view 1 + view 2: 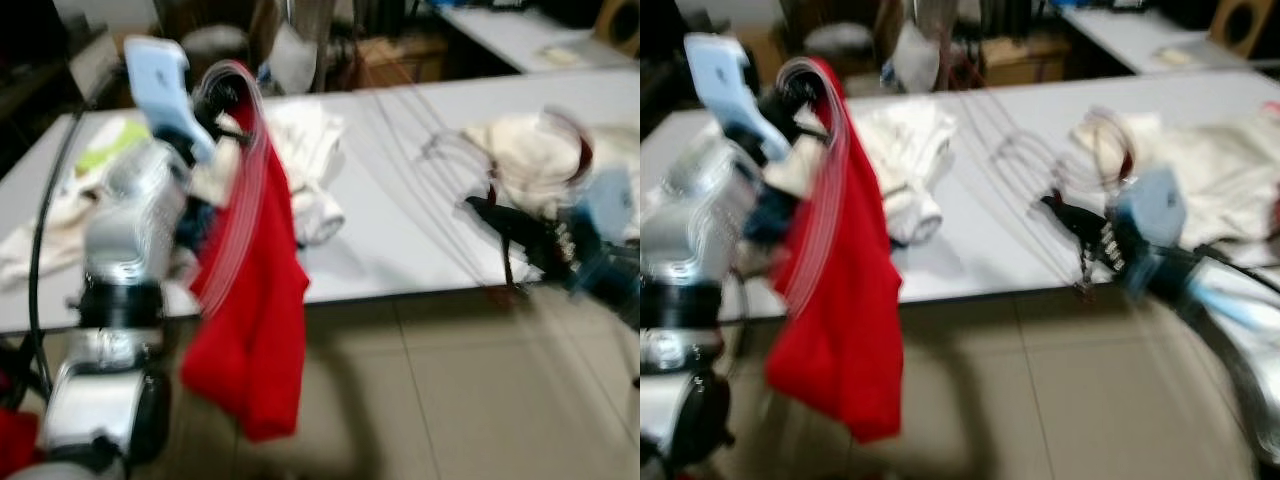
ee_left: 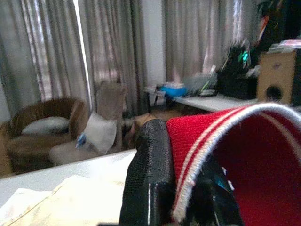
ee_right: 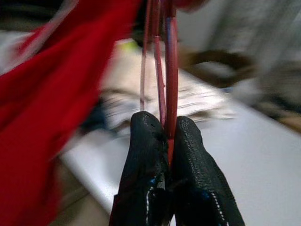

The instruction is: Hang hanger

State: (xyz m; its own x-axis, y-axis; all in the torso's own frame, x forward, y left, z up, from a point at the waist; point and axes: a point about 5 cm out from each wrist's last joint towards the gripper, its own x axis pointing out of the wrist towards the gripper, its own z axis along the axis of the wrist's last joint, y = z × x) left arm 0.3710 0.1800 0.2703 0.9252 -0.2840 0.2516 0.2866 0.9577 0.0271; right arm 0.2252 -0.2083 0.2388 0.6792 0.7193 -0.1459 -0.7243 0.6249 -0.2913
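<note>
A red hanger (image 3: 165, 70) is pinched between the two black fingers (image 3: 146, 155) of the right gripper (image 3: 168, 136), its thin red bars rising from the clenched tips. In the head views this gripper (image 1: 1065, 212) reaches over the front edge of a white bench (image 1: 400, 230), blurred by motion. The hanger is too streaked there to trace its full shape.

The left gripper (image 2: 188, 179), raised at the robot's left, grasps a red garment with white trim (image 1: 250, 290) between its fingers (image 2: 148, 174). The cloth hangs down past the bench's front edge toward the tiled floor (image 1: 450, 400).

On the bench lie three pale heaps of laundry: one white bundle (image 1: 310, 170) near the middle, one cream pile (image 1: 540, 160) to the right, and one flat cloth (image 1: 40, 235) at the far left. Bare benchtop shows between the middle and right heaps.

Open floor lies before the bench. Behind it stand a brown armchair (image 2: 42, 132), curtains (image 2: 108, 42) and a second bench (image 2: 216, 101) bearing clutter.
</note>
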